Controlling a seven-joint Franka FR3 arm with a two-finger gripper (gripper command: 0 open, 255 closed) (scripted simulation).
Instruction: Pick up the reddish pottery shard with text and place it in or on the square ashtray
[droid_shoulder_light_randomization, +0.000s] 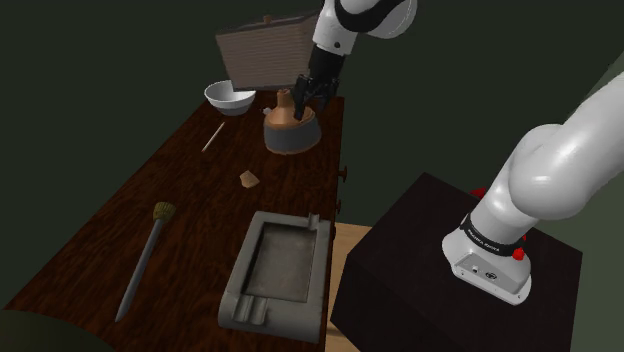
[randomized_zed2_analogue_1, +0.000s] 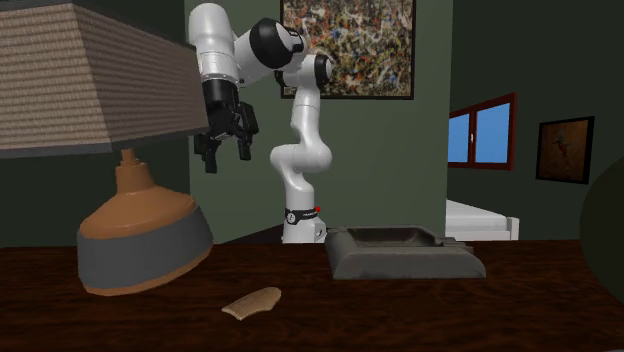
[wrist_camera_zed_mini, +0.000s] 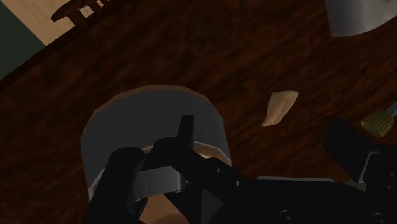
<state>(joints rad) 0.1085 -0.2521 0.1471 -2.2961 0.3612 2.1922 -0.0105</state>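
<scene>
Right, the gripper (randomized_zed2_analogue_1: 225, 153) hangs up in the air over the round base of the lamp (droid_shoulder_light_randomization: 290, 131), fingers spread apart with nothing between them. From the hand's own camera we look straight down onto that grey-banded base. The shard (droid_shoulder_light_randomization: 248, 179) is pale tan rather than red, and any lettering on it is too small to read. It lies flat on the dark wooden table (droid_shoulder_light_randomization: 120, 230), out in the open, untouched, well below and apart from the gripper. In the shoulder view it sits between the lamp and the ashtray (droid_shoulder_light_randomization: 232, 300). That ashtray is a grey square dish, nearer the camera, at the table edge beside the dark stand (droid_shoulder_light_randomization: 400, 280). Over on the shoulder view's left a long-handled brush (droid_shoulder_light_randomization: 140, 265) lies on the wood. Further back a white bowl (droid_shoulder_light_randomization: 230, 97) sits beside the lamp, with a thin stick (droid_shoulder_light_randomization: 213, 137) lying just in front of it.
</scene>
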